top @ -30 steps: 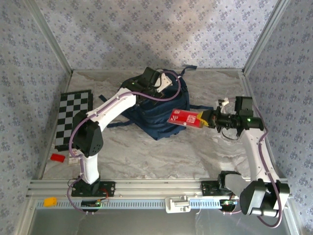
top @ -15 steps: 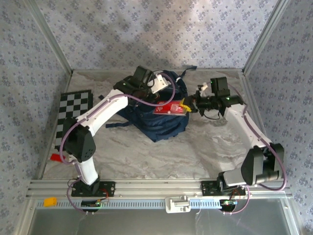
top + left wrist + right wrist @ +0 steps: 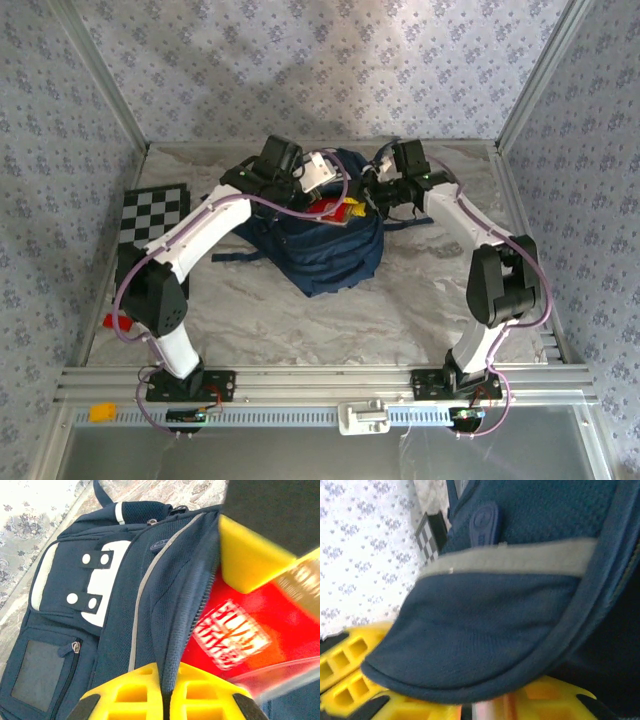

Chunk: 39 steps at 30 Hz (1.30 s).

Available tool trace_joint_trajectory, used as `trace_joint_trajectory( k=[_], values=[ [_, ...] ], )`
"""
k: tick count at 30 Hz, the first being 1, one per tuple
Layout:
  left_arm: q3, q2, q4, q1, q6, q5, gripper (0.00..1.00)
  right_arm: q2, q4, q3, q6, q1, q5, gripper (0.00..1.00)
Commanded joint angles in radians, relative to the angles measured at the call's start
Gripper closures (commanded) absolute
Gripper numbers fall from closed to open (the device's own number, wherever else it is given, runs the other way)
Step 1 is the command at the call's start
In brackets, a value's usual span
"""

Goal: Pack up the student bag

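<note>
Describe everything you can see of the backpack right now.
The backpack is navy fabric with white-grey patches, pale piping, snap tabs and a zipped front pocket. It lies on the marble-look table, main compartment open. The left hand pinches the opening's edge; a red packet sits partly inside.

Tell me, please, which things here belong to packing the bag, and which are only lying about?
For the job:
- backpack
- red packet at its open top
- left gripper, pinching the edge of the opening
- right gripper, at the packet

Lying about:
- checkerboard
- small red block
- yellow block
</note>
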Motion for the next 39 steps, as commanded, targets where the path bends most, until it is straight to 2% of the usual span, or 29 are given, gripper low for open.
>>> trace_joint_trajectory(
  k=[1, 3, 7, 10, 14, 16, 19, 23, 33, 39],
  values=[
    [0.03, -0.063, 0.035, 0.002, -0.018, 0.058, 1.0, -0.007, -0.115, 0.072, -0.096, -0.018, 0.061, 0.55],
    [0.026, -0.065, 0.039, 0.004, -0.025, 0.06, 1.0, -0.037, -0.202, 0.07, -0.157, -0.035, 0.108, 0.47],
    [0.022, -0.062, 0.045, 0.004, -0.04, 0.067, 1.0, -0.128, -0.32, 0.029, -0.253, -0.055, 0.226, 0.43],
    [0.015, -0.053, 0.052, 0.005, -0.049, 0.074, 1.0, -0.185, -0.26, -0.03, -0.211, -0.008, 0.204, 0.47],
    [0.028, -0.036, 0.046, 0.003, -0.054, 0.057, 1.0, -0.2, -0.174, -0.051, -0.131, 0.085, 0.219, 0.67],
    [0.037, -0.032, 0.041, 0.005, -0.057, 0.056, 1.0, -0.194, -0.092, -0.066, -0.081, 0.123, 0.228, 0.7],
    [0.043, -0.031, 0.039, 0.003, -0.062, 0.064, 1.0, -0.165, -0.065, -0.055, -0.06, 0.155, 0.254, 0.75],
    [0.044, -0.031, 0.039, 0.003, -0.067, 0.066, 1.0, -0.117, -0.031, -0.045, -0.055, 0.172, 0.264, 0.77],
    [0.025, -0.067, 0.031, 0.003, -0.079, 0.077, 1.0, 0.026, -0.187, 0.139, -0.244, 0.072, 0.314, 0.85],
    [0.001, -0.085, 0.045, 0.003, -0.085, 0.075, 1.0, -0.059, -0.243, 0.134, -0.258, 0.141, 0.4, 0.74]
  ],
)
